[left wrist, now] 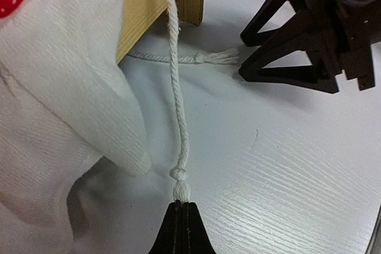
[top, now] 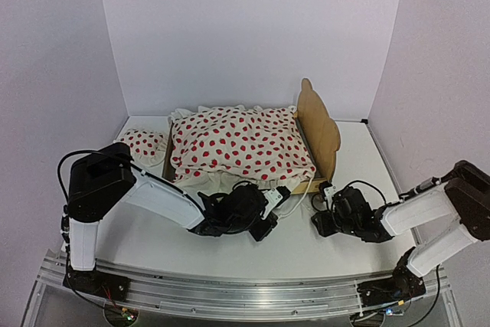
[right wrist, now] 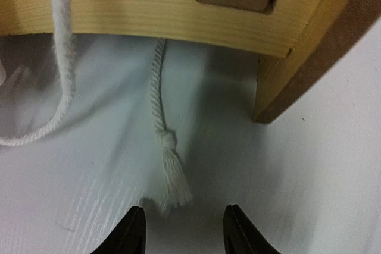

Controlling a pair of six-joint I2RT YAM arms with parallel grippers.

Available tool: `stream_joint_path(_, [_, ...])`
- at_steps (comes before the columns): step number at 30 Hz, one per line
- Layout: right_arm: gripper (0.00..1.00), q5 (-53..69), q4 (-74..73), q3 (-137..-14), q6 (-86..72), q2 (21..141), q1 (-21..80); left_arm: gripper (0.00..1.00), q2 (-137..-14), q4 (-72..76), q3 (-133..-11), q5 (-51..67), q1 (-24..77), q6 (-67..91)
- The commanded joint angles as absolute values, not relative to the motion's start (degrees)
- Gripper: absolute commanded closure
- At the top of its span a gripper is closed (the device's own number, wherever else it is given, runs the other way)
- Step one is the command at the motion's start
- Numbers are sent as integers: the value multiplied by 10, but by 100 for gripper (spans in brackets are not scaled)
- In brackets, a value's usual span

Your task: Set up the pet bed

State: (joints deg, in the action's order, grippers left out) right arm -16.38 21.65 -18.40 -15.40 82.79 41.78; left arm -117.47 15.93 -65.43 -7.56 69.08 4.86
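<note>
Big white table (top: 253, 254) under everything. On it, toward the back and in the middle, the pet bed (top: 318, 124), wavy headboard standing up at the right end. Spread over the bed, a white blanket (top: 241, 143) with red dots. Just beside the bed on the left, a small dotted pillow (top: 143, 145). Near the bed's front rail, the left gripper (left wrist: 180, 206), fingers pressed together, pinching the fluffy end of a white cord (left wrist: 178, 99) below its knot. Close by on the right, the right gripper (right wrist: 184, 221), fingers apart, holding nothing. On the table just in front of those fingers, the tassel of a second cord (right wrist: 158, 93), coming out from under the wooden frame.
</note>
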Motion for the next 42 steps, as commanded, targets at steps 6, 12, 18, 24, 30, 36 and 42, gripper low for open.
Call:
stream_joint_path(6, [90,-78,252,-203,-167,930,413,100,-1126,174,-630,-70,690,19])
stream_joint_path(12, [100,-26,160,-168,-212,821,425,100,-1114,195,-621,-50,689,-19])
stream_joint_path(18, [100,-42,-68,-168,-242,607,472,100,-1107,231,-622,-24,687,-72])
stream_joint_path(24, [100,-51,-237,-179,-281,424,476,100,-1106,269,-631,1,685,-108])
stream_joint_path(30, [100,16,-329,-235,-245,400,477,100,-1104,314,-636,57,684,-115])
stream_joint_path(36, [100,94,-349,-311,-194,460,477,100,-1114,352,-637,105,684,-92])
stream_joint_path(42, [100,93,-350,-349,-174,482,477,100,-1149,356,-640,173,687,-53])
